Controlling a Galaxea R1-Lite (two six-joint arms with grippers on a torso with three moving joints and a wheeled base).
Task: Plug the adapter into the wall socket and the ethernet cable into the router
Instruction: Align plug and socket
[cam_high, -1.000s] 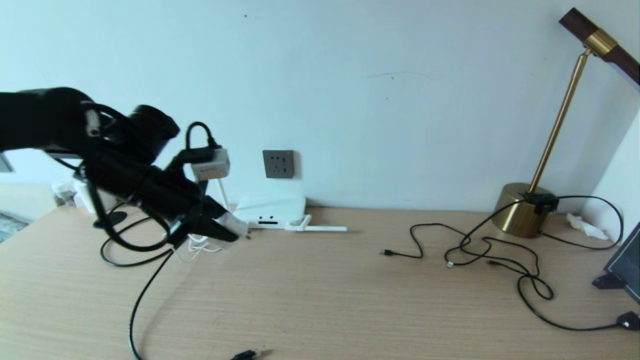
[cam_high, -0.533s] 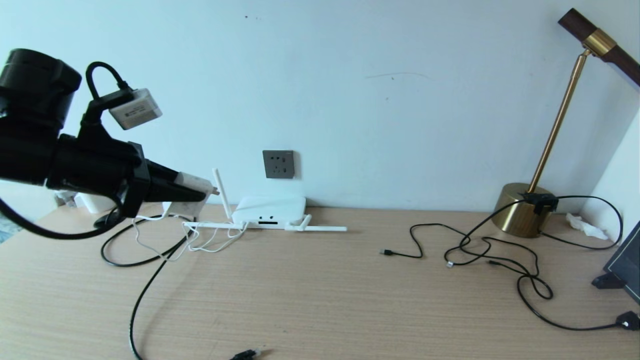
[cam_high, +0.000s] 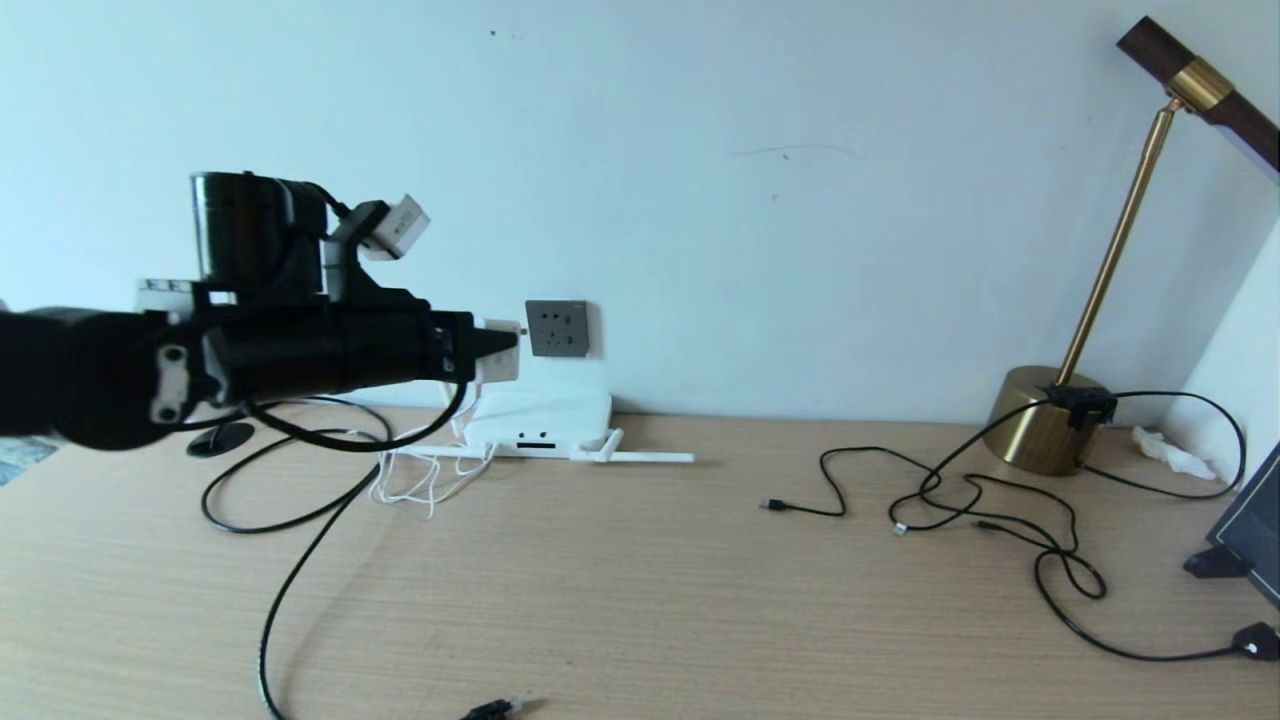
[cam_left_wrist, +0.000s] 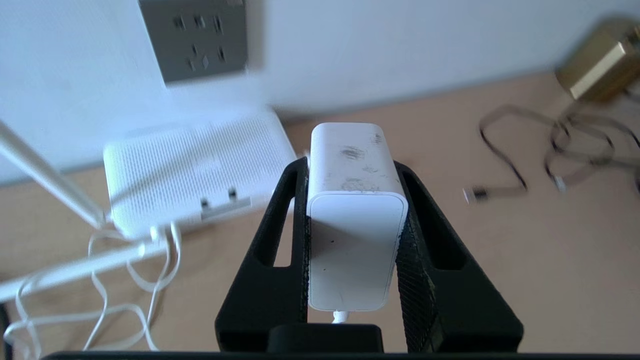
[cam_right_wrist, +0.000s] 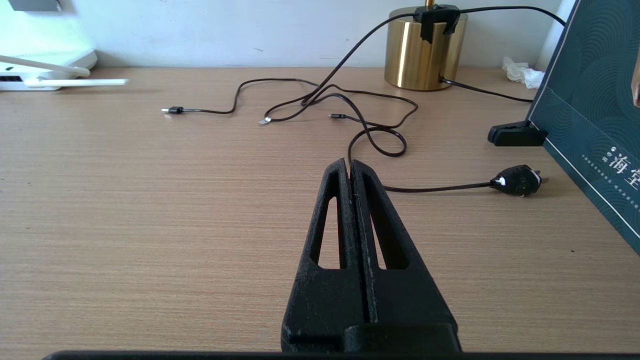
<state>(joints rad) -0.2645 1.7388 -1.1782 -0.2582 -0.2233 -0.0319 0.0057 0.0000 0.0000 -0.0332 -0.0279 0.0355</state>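
The desk (cam_high: 640, 600) fills the lower half of the head view, w/ the wall behind it. At centre-left, against the wall, the router (cam_high: 540, 420) lies flat; no black cable is seen in its front ports. The wall socket (cam_high: 557, 328) sits just above it, holes empty.

Progress, as judged: 0 of 2 plug-ins done. The adapter (cam_left_wrist: 356, 220) is lifted off the desk and is being carried toward the socket; insertion is left, then the whole ethernet step. The ethernet cable (cam_high: 300, 560) is laid in a long curve down the lower left of the head view, its plug end at the bottom edge, untouched.

The left gripper (cam_high: 490, 350) is seen at centre-left, level w/ the socket, just left of it and not yet touching. It's clamped on the adapter: in the left wrist view the white block is pinched between both fingers (cam_left_wrist: 280, 220), prong end forward, the socket up and left of it, so approx. alignment is still needed.

The right gripper (cam_right_wrist: 352, 172) is parked low over the desk, pressed together, empty.
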